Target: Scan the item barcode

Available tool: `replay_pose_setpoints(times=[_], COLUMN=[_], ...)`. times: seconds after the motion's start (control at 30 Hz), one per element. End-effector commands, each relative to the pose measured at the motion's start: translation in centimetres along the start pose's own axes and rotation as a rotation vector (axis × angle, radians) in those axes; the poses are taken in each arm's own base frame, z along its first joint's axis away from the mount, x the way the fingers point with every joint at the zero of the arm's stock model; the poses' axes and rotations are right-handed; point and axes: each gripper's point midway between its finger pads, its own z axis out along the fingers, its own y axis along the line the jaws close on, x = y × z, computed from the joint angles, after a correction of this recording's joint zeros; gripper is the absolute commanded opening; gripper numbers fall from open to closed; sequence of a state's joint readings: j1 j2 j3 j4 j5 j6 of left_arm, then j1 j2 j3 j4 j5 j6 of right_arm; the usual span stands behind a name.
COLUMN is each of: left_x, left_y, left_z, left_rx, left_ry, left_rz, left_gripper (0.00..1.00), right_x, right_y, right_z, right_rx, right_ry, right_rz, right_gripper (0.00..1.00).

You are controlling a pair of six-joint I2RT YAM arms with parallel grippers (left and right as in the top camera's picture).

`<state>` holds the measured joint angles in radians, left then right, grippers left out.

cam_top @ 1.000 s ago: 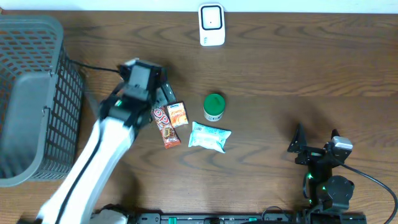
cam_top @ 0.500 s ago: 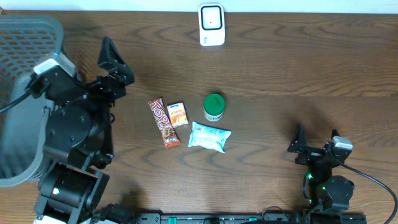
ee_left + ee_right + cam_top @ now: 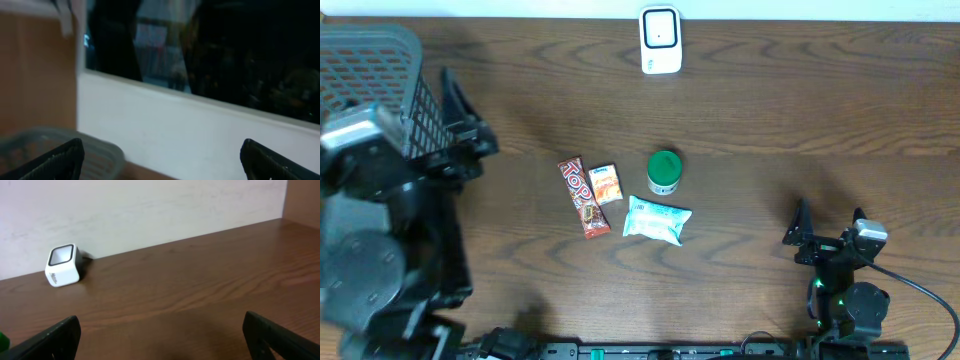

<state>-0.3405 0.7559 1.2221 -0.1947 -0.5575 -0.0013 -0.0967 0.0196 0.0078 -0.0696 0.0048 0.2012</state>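
Because the chocolate bar point(image 3: 584, 197) and orange packet point(image 3: 607, 184) lie just beside each other at centre frame, below the scanner point(image 3: 660, 40) at top centre, a pick may drag both. Both pincers gape empty: left gripper point(image 3: 468, 125) at left by the basket point(image 3: 370, 60), right gripper point(image 3: 798, 238) lower right. Unlike a second ago, the left one is no longer over them.

Dark wood-grain table point(image 3: 800, 110), glossy white plastic scanner point(image 3: 660, 40), grey plastic mesh basket point(image 3: 370, 70).

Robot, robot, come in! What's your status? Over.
Left pincer open, empty, beside basket. Right pincer open, empty. Four items lie mid-table, none picked up. Nothing between them and scanner.
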Motion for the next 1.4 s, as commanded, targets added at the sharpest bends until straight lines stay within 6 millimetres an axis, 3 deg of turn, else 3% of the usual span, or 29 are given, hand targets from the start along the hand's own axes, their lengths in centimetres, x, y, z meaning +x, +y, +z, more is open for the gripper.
replay_pose_setpoints(times=[0.0,0.17,0.3,0.4,0.53,0.7,0.8,0.97,1.17,1.37], left_x=[-3.1,-5.1,-5.2,-5.3,-5.3,-5.8,-6.3,-7.5,-8.9,-9.9], left_y=[2.3,4.6,4.7,4.7,4.7,5.0,5.4,6.7,8.4,9.9], left_z=[-1.4,-2.7,-2.9,-2.9,-2.9,-3.3,-4.0,-5.9,-8.6,-10.8], left_rx=[-0.092,-0.19,-0.19,-0.189,-0.189,-0.189,-0.189,-0.187,-0.187,-0.186], left_ry=[-0.04,-0.068,-0.07,-0.071,-0.074,-0.088,-0.105,-0.149,-0.207,-0.251], left_rz=[0.094,0.081,0.08,0.079,0.076,0.064,0.049,0.012,-0.039,-0.077], left_gripper=[0.99,0.99,0.99,0.98,0.98,0.98,0.98,0.98,0.98,0.98], right_x=[-0.1,-0.6,-1.7,-1.9,-3.1,-6.0,-6.9,-6.2,-5.7,-5.1], right_y=[-0.8,-0.9,4.4,6.5,7.4,7.8,8.0,9.7,15.7,24.3], right_z=[0.0,0.0,-0.6,-1.5,-2.8,-3.7,-3.0,-0.7,2.6,2.5], right_rx=[0.049,0.055,-0.25,-0.36,-0.375,-0.33,-0.289,-0.267,-0.295,-0.486], right_ry=[-0.009,-0.031,-0.042,0.018,0.111,0.24,0.377,0.669,0.895,1.051], right_rz=[-0.009,-0.007,0.063,0.151,0.177,0.183,0.208,0.226,0.077,-0.009], right_gripper=[0.99,0.99,0.99,0.99,0.99,0.99,0.99,0.99,0.99,0.99])
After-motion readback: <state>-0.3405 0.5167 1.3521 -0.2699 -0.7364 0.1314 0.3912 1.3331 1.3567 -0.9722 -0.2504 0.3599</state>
